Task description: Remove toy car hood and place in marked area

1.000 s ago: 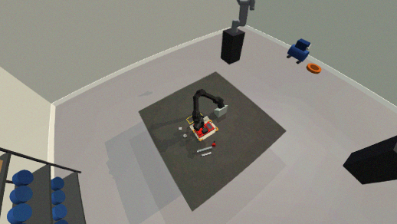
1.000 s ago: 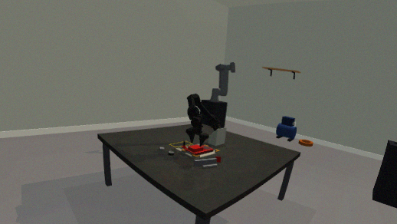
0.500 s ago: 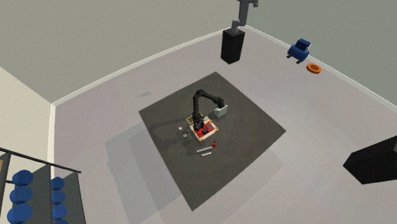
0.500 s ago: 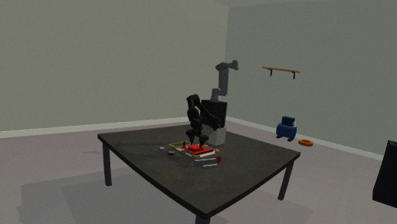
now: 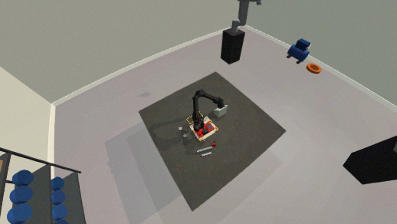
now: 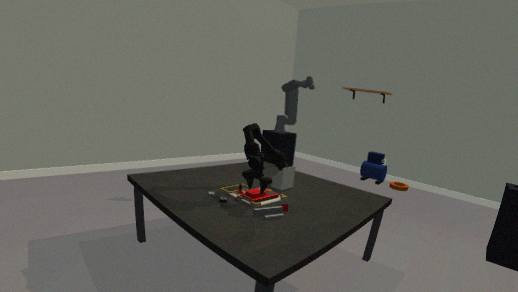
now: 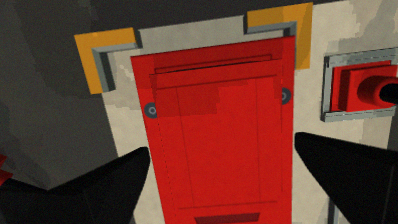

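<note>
Gripper (image 7: 220,165) sits right over the red hood (image 7: 215,130), fingers spread wide either side, gripping nothing.

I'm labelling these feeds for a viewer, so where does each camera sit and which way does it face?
Top: high in the room, looking steeply down at the dark table; the whole black arm shows.
Exterior: out in the room at about standing height, facing the table and far corner; the whole arm shows, bent over the toy car.
Wrist: on the arm, looking straight down at the red hood; only the open end effector shows, one finger at each side.
All three share the red car.
</note>
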`<state>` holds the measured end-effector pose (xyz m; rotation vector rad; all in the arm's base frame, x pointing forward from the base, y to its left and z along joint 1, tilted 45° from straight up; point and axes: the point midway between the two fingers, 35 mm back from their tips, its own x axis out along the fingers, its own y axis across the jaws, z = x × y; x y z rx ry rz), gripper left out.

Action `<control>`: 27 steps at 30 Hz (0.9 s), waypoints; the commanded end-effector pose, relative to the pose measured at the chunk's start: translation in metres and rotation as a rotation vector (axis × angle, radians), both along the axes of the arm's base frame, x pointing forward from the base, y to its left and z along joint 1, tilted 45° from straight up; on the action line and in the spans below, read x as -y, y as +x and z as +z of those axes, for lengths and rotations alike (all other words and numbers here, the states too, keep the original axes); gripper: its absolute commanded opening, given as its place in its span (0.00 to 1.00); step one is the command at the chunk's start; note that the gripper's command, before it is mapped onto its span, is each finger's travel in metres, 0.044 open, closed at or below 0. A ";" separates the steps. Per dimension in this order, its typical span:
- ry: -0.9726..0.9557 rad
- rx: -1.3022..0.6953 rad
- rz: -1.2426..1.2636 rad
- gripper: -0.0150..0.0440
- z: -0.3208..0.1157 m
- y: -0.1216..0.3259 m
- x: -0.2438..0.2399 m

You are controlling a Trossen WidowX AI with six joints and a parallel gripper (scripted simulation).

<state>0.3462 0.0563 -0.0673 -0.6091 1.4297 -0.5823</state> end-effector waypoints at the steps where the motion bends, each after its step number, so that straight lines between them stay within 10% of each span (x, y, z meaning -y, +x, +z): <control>1: -0.005 -0.004 0.005 1.00 -0.002 0.000 0.002; 22: -0.006 -0.003 0.005 1.00 -0.009 0.000 0.010; 27: 0.000 0.000 0.000 0.81 -0.008 0.001 0.008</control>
